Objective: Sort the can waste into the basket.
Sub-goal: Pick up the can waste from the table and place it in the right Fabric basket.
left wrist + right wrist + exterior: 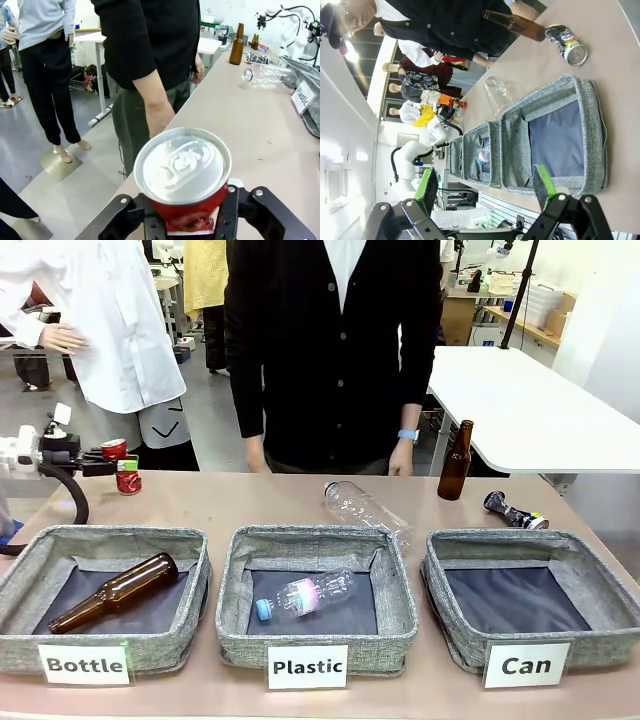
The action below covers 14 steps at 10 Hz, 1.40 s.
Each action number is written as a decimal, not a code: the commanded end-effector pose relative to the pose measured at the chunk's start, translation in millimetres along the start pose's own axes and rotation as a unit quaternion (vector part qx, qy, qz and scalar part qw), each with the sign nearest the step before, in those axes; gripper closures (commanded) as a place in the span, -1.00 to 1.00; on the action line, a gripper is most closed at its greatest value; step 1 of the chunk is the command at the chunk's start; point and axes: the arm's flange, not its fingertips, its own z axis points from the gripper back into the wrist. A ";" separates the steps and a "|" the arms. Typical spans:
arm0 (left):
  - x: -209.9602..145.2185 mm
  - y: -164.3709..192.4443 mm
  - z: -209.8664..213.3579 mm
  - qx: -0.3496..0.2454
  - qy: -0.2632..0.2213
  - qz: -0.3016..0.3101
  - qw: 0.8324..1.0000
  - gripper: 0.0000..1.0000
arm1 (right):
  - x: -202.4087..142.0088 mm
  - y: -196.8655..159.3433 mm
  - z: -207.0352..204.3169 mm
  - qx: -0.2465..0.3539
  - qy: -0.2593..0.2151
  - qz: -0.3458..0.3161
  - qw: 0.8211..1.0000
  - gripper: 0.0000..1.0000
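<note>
While left claw clamps red can | right claw spread, facing basket

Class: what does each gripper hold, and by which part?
The left gripper grips the red can by its side wall, below the silver top. The right gripper holds nothing.

Bright, even indoor light; faint shadows; glare on the red can; wrist views warp.

3 grey fabric baskets: "Bottle" basket, "Plastic" basket, "Can" basket. 2 brown glass bottles: lying bottle, upright bottle. 2 clear plastic bottles: capless bottle, blue-capped bottle. 2 crushed drink cans: red can, dark can.
</note>
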 end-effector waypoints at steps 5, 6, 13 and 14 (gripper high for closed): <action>35.8 -23.7 -0.3 -0.021 -0.012 -0.030 0.999 1.00 | 3.1 0.7 0.4 0.011 -0.007 0.013 1.000 -1.00; 57.6 -44.4 6.5 -0.034 0.006 -0.030 0.999 1.00 | 3.1 0.7 0.4 0.011 -0.007 0.013 1.000 -1.00; 102.4 -309.3 125.6 -0.202 0.020 -0.183 0.962 1.00 | 3.1 0.7 0.4 0.011 -0.007 0.013 1.000 -1.00; 100.9 -313.9 128.8 -0.194 0.005 -0.203 0.960 1.00 | 3.1 0.7 0.4 0.011 -0.007 0.013 1.000 -1.00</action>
